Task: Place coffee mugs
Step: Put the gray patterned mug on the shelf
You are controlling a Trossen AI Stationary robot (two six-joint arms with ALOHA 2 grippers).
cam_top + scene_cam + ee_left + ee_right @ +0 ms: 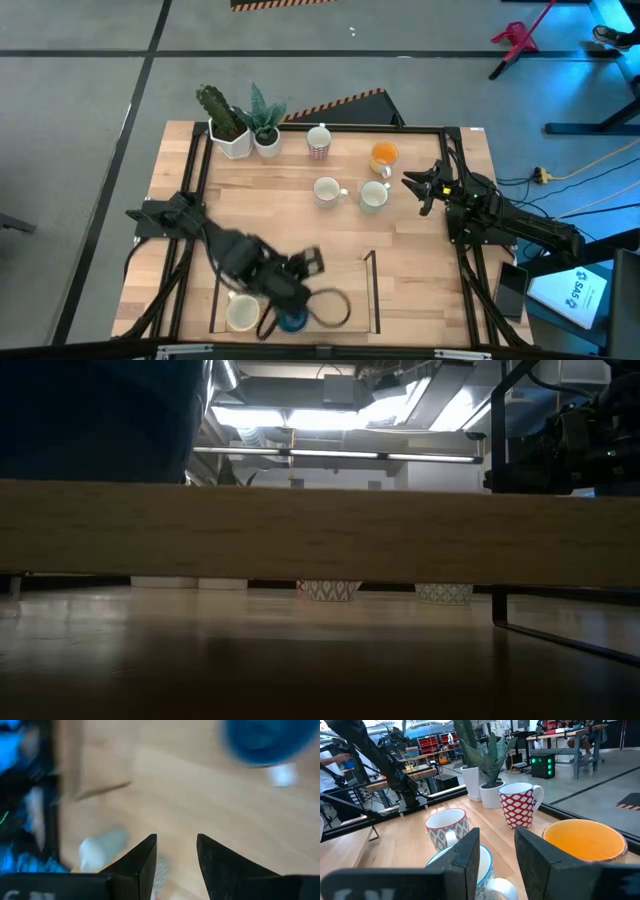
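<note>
A blue mug (292, 321) and a cream mug (242, 313) stand near the table's front edge, on a raised wooden shelf with black metal side frames. My left gripper (287, 290) hovers just above them, open and empty (176, 857); the blue mug (265, 740) shows ahead of it. Farther back stand a red-patterned mug (319, 142), an orange mug (384, 154), a grey-patterned mug (327, 190) and a blue-rimmed white mug (374, 195). My right gripper (412, 188) is open to the right of the blue-rimmed mug (482, 870) and touches nothing.
Two white pots with green plants (225, 125) (266, 128) stand at the far left corner. A black frame (195, 170) runs around the tabletop. Bare wood lies in the middle (300, 230). In the low view a wooden bar (320, 530) hides most of the table.
</note>
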